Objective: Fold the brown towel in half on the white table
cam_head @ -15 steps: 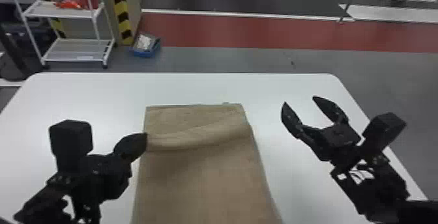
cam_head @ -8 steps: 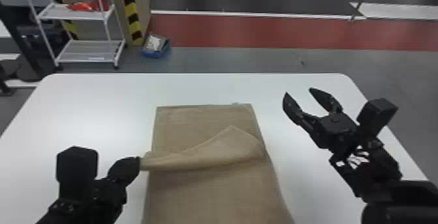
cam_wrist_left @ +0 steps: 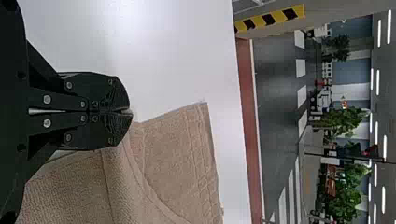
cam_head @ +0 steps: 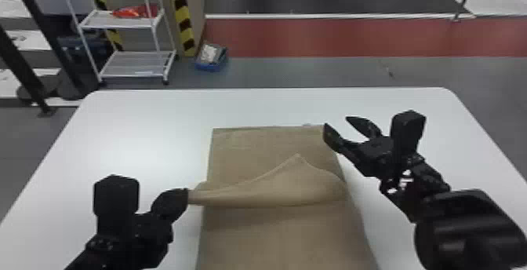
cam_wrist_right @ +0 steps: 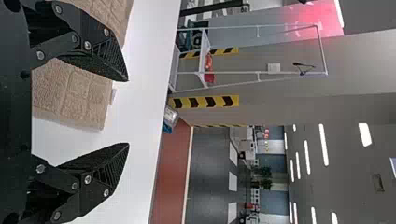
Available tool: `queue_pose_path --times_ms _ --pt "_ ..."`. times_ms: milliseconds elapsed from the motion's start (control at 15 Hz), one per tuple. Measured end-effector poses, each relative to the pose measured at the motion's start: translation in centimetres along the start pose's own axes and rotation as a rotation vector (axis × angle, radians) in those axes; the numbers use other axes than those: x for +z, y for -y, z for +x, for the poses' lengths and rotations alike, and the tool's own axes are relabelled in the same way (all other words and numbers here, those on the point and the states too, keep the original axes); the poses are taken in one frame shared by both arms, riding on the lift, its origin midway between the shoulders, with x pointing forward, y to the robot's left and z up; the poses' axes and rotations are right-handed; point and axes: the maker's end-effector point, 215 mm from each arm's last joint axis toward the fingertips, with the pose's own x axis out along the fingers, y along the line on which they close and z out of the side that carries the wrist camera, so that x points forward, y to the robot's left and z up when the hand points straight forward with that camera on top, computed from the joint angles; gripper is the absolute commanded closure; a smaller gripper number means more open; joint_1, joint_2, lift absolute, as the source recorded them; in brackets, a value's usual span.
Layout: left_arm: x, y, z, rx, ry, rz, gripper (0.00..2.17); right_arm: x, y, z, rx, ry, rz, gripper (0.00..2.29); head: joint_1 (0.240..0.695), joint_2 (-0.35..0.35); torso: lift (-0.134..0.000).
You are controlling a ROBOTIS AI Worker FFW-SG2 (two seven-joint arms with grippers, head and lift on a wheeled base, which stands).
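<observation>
In the head view the brown towel (cam_head: 282, 234) lies lengthwise on the white table (cam_head: 137, 132), with a raised flap crossing it and peaking right of its middle. My left gripper (cam_head: 187, 196) is at the towel's left side, pinching the end of that flap. Seen from the left wrist, the gripper (cam_wrist_left: 128, 112) is shut with towel (cam_wrist_left: 177, 154) cloth at its tips. My right gripper (cam_head: 340, 126) stands open near the towel's far right corner. In the right wrist view the gripper (cam_wrist_right: 127, 112) has its fingers wide apart, with the towel's corner (cam_wrist_right: 88, 100) beyond them and nothing between the tips.
Beyond the table's far edge stand a white shelf cart (cam_head: 129, 65) and a blue bin (cam_head: 211, 57) on the floor. Bare tabletop lies on both sides of the towel.
The left gripper has drawn the flap's left end nearer, and the flap's right part has slumped into a peak. The right gripper has shifted left toward the towel's far right corner, still open.
</observation>
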Motion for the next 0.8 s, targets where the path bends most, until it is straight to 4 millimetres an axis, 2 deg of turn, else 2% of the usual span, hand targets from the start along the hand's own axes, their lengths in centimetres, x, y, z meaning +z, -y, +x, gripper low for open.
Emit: queue_pose_path --times_ms 133,400,800 --pt "0.0 -0.2 -0.1 0.003 0.007 -0.003 1.33 -1.1 -2.1 1.5 0.02 -0.035 -0.038 0.46 0.695 0.083 -0.123" --pt "0.3 -0.6 -0.2 0.008 0.015 -0.006 1.33 -3.1 -3.7 3.5 0.041 -0.122 -0.076 0.46 0.695 0.114 -0.123" --pt "0.5 -0.8 0.0 0.007 0.022 -0.012 1.33 -5.0 -2.9 3.9 0.027 -0.183 -0.08 0.47 0.695 0.108 -0.123"
